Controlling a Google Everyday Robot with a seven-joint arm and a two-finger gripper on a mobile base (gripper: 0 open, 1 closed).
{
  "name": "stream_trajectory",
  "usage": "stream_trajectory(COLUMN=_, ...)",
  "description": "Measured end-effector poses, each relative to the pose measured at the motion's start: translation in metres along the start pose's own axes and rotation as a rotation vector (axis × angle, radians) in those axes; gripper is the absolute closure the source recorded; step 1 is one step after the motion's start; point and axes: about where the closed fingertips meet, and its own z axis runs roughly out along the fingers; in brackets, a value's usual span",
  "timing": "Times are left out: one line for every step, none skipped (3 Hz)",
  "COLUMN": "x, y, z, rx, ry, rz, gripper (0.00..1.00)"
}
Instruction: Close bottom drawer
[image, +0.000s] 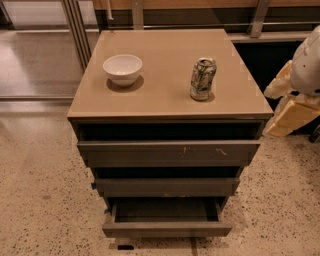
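Observation:
The bottom drawer (167, 229) is the lowest of three dark grey-brown drawers in a cabinet with a tan top (165, 95). It stands pulled out toward the camera, its shallow tray showing dark and bare, with a plain flat front. The middle drawer (167, 186) and the scratched top drawer (168, 152) sit above it, pulled out less. My gripper (291, 107), white with pale yellow parts, hangs at the right edge of the view, beside the cabinet above the height of its top, well apart from the bottom drawer.
A white bowl (122, 69) and a drink can (203, 79) stand on the cabinet top. Speckled floor (40, 200) lies left and right of the cabinet. A metal rail and glass panel (75, 30) stand at the back left.

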Motion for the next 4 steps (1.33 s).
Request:
stream_trajectory(x=0.012, y=0.023, z=0.072, rx=-0.078, ry=-0.085, rz=0.017, gripper=0.65)
stream_trajectory(x=0.02, y=0.049, z=0.164, rx=-0.188, ry=-0.216, rz=0.055, gripper=0.88)
stream_trajectory(x=0.022, y=0.049, z=0.18, rx=-0.205, ry=-0.231, rz=0.064, gripper=1.0)
stream_trajectory(x=0.021, y=0.05, z=0.179, rx=-0.204, ry=-0.23, rz=0.063, gripper=1.0)
